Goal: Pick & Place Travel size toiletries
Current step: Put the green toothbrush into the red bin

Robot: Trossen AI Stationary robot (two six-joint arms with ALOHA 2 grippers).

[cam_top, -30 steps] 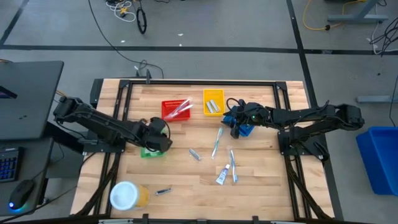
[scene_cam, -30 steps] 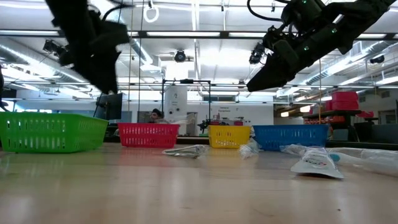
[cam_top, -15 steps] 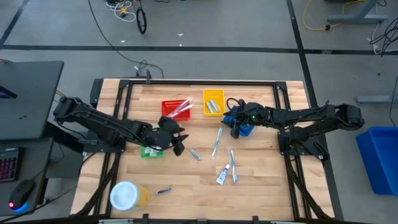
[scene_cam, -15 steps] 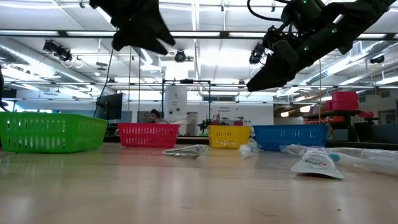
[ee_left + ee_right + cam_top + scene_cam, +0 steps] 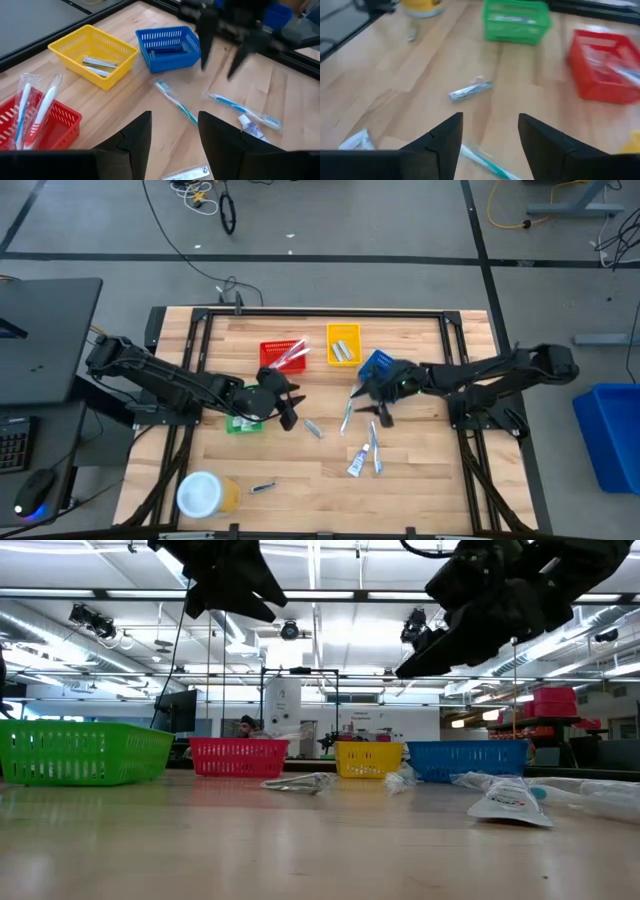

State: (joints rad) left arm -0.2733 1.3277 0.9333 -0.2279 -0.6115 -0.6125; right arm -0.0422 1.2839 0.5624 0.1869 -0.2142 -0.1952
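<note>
High view: step in hand looks like reach-to-pick; right hand (image 5: 372,408), fingers apart and empty, hangs mid-worktop just beside the toothbrush (image 5: 348,409), next move a descent onto it. Left wrist view: left hand (image 5: 174,131), fingers apart, empty, faces the toothbrush (image 5: 175,101) before the blue basket (image 5: 170,48). Right wrist view: nail clipper (image 5: 469,91) lies ahead, well apart.

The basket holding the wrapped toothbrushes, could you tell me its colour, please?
Red basket; the left wrist view shows it best.

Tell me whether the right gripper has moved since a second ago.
Yes. In the high view the right gripper has left its spot over the blue basket and now hangs, open, over the toothbrush beside it, nearer the table's front.
</note>
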